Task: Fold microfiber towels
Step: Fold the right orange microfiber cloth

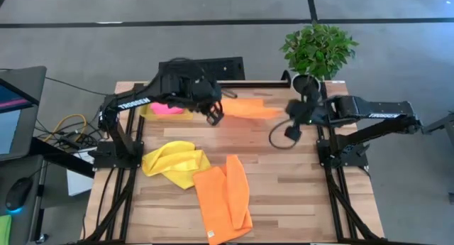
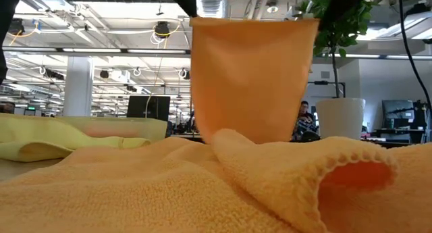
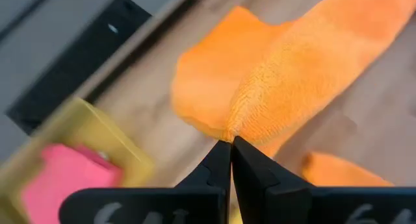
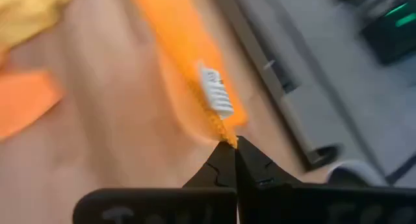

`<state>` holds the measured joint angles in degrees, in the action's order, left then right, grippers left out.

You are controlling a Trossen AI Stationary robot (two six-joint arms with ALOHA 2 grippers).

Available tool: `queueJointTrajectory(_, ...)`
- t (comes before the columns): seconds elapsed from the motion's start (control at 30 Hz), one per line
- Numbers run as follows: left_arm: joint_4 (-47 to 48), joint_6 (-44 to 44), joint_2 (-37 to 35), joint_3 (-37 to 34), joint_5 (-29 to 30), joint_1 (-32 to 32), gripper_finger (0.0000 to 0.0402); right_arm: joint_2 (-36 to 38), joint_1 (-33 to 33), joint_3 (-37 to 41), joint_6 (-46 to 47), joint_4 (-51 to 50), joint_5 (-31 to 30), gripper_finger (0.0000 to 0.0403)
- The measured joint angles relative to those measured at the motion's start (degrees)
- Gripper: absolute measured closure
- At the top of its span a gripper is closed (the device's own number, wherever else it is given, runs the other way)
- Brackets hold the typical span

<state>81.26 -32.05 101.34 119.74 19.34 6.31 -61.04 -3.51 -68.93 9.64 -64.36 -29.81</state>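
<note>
Both arms held one orange towel [image 1: 250, 107] stretched in the air above the bench's [image 1: 298, 181] far edge. The left gripper [image 3: 230, 143] was pinched on one corner of it, near the yellow bin [image 1: 150, 113] with the pink towel [image 1: 166, 107] at the far left corner. The right gripper [image 4: 231, 145] pinched the opposite corner, beside its white label [image 4: 215, 91]. The yellow towel [image 1: 176, 162] and the second orange towel [image 1: 223, 197] lay crumpled toward the near edge.
</note>
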Motion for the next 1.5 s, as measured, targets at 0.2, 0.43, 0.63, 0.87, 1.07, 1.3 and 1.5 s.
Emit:
queueJointTrajectory(0.2,0.43,-6.06,0.0,-0.02,-1.56,-6.38,0.0401,-2.93,-4.73,0.0,7.02,-7.53,6.01,0.0398)
queueJointTrajectory(0.43,0.24,-15.64,-0.02,-5.71,-5.37,-12.48,0.0401,-6.05,-8.97,0.0,8.43,-9.01,11.12,0.0397)
queueJointTrajectory(0.63,-4.19,-23.47,0.04,-13.53,-11.34,-17.3,0.0401,-8.12,-11.49,0.0,8.43,-9.19,18.27,0.0397)
queueJointTrajectory(0.87,-16.6,-30.37,0.0,-21.17,-18.98,-21.63,0.0401,-9.38,-13.4,-0.02,8.38,-10.42,25.08,0.0397)
queueJointTrajectory(1.07,-23.01,-33.64,0.01,-26.29,-20.25,-23.02,0.0401,-10.71,-13.4,1.63,6.51,-9.52,27.44,0.0397)
queueJointTrajectory(1.3,-28.86,-39.21,0.11,-31.5,-20.79,-24.74,0.0401,-11.37,-14.1,8.58,5.87,-5.55,28.79,0.0397)
queueJointTrajectory(1.5,-31.87,-42.27,0.02,-34.69,-20.34,-25.12,0.0401,-12.31,-13.35,10.27,5.78,-2.77,27.23,0.0397)
